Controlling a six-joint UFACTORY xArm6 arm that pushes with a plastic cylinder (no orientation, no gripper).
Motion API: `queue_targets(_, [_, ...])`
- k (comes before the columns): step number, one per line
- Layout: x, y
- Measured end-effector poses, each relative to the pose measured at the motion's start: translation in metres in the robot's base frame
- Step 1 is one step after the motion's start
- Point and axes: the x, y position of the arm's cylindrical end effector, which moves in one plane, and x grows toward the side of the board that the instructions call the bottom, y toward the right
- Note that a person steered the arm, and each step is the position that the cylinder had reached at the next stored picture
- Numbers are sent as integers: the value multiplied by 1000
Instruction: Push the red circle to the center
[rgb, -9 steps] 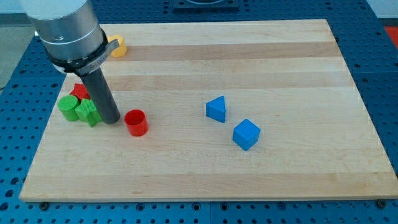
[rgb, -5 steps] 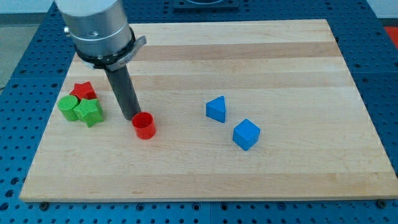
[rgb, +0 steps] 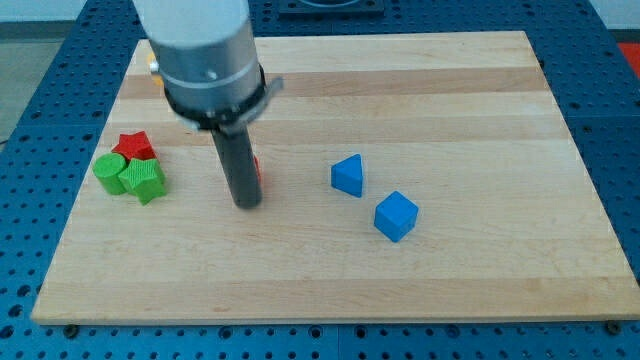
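The red circle (rgb: 257, 170) shows only as a thin red sliver at the right edge of my rod, left of the board's middle; the rest is hidden behind the rod. My tip (rgb: 247, 204) rests on the board just below and in front of that sliver, close against it. I cannot tell whether the two touch.
A red star (rgb: 133, 146) and two green blocks (rgb: 110, 170) (rgb: 144, 181) cluster near the board's left edge. A blue triangle (rgb: 348, 175) and a blue cube (rgb: 396, 216) lie right of the middle. A bit of yellow (rgb: 152, 68) peeks out behind the arm at top left.
My tip has moved to the right, away from the green blocks. The red circle has shifted right and up and is now mostly hidden behind the rod.
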Motion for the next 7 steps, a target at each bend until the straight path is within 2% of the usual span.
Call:
queue_targets(1, [-23,-2])
queue_targets(2, [-21,-33])
queue_targets(3, [-39,-43])
queue_targets(4, [-69,-27])
queue_targets(7, [-77,67])
